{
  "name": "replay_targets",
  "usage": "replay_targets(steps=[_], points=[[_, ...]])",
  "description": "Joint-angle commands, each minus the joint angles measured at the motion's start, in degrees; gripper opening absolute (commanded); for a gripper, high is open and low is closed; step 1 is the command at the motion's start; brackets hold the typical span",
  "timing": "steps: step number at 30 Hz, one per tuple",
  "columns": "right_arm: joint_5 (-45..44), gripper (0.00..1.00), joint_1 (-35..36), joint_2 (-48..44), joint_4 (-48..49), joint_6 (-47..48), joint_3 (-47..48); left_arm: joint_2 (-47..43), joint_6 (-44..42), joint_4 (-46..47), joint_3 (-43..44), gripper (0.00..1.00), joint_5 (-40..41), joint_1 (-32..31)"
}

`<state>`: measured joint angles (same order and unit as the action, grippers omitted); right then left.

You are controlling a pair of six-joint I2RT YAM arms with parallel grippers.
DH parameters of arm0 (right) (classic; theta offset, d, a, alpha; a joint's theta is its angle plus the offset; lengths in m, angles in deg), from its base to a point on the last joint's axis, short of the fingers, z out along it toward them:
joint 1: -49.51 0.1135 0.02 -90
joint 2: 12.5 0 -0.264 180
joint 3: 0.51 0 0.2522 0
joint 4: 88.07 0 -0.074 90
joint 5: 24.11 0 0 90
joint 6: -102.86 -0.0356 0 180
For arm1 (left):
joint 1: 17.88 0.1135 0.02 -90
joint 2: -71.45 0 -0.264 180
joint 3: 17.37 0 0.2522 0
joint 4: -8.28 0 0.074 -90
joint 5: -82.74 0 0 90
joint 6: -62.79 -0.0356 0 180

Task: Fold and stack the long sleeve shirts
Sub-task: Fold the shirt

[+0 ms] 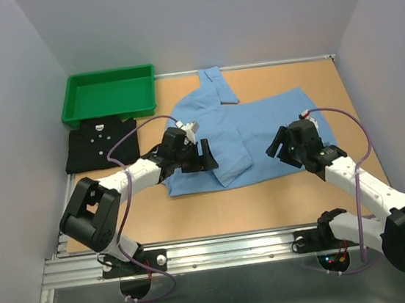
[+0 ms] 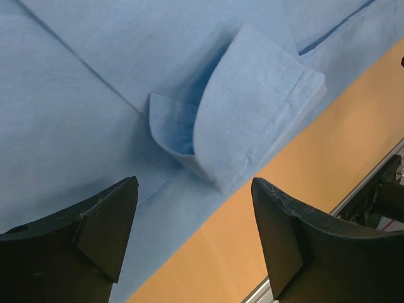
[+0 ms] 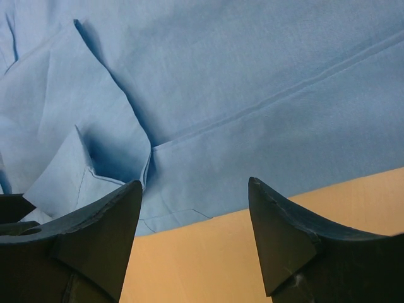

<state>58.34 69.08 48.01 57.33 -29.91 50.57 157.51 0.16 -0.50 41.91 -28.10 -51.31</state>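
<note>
1. Container: the green tray (image 1: 108,73) stands at 10 o'clock on the table (image 1: 217,212), against the far left corner. Both shirts lie outside it.

2. Task items: the black shirt (image 1: 102,144) lies folded into a rectangle at 9 o'clock, its far edge touching the tray's near wall. The light blue shirt (image 1: 258,126) is spread flat at the table's centre, with one sleeve (image 1: 213,84) running out toward 12 o'clock. A folded-over cuff (image 2: 252,107) rests on the shirt's near edge.

3. Obstructions: the left arm crosses the shirt's 8 o'clock corner and hides part of it in the top view.

4. Left arm: it reaches from 7 o'clock toward the centre. The left gripper (image 2: 194,189) hangs over the shirt's near hem, jaws spread apart, nothing between them.

5. Right arm: it reaches from 5 o'clock to the shirt's 4 o'clock corner. The right gripper (image 3: 194,189) hangs above the hem edge, jaws likewise spread and holding nothing.
</note>
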Motion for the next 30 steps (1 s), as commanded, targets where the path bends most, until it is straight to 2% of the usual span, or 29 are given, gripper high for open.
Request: replay_targets(steps=[1, 2, 6, 10, 13, 16, 17, 19, 21, 26, 30], points=[[-1.0, 0.73, -0.1, 0.2, 2.3, -2.6, -2.2, 1.9, 1.5, 3.6, 4.2, 0.8, 1.5, -1.8], [-1.0, 0.73, 0.0, 0.0, 2.4, -2.6, -2.2, 2.4, 1.5, 3.6, 4.5, 0.75, 1.6, -2.0], [-1.6, 0.73, -0.1, -0.3, 2.6, -2.6, -2.4, 5.2, 1.4, 4.0, 6.2, 0.67, 2.1, -3.0], [-1.6, 0.73, -0.1, -0.4, 2.6, -2.5, -2.3, 7.2, 1.8, 3.9, 7.4, 0.63, 2.2, -4.4], [-1.5, 0.74, -0.1, -0.6, 2.7, -2.2, -2.0, 8.6, 2.2, 4.0, 8.0, 0.54, 2.5, -4.9], [-1.2, 0.73, -0.1, -0.6, 2.6, -1.2, -1.4, 9.6, 2.0, 4.0, 8.8, 0.4, 2.5, -5.2], [-1.1, 0.73, 0.0, -0.5, 2.7, -0.9, -1.2, 9.7, 1.6, 3.9, 8.9, 0.32, 2.3, -5.2], [-1.2, 0.73, -0.1, -0.7, 2.7, -0.7, -0.6, 9.4, 1.5, 3.9, 9.8, 0.23, 1.9, -5.5], [-2.1, 0.73, -0.1, -1.4, 2.7, -0.7, 0.1, 8.2, 2.1, 4.1, 11.2, 0.06, 1.1, -5.5], [-6.1, 0.73, -0.1, -4.3, 2.6, -1.4, 2.6, 4.6, 4.3, 4.3, 17.3, 0.0, 2.6, -5.6], [-12.1, 0.75, -0.1, -6.5, 2.6, -2.1, 5.3, 4.3, 5.3, 4.4, 25.6, 0.0, 5.8, -6.1]])
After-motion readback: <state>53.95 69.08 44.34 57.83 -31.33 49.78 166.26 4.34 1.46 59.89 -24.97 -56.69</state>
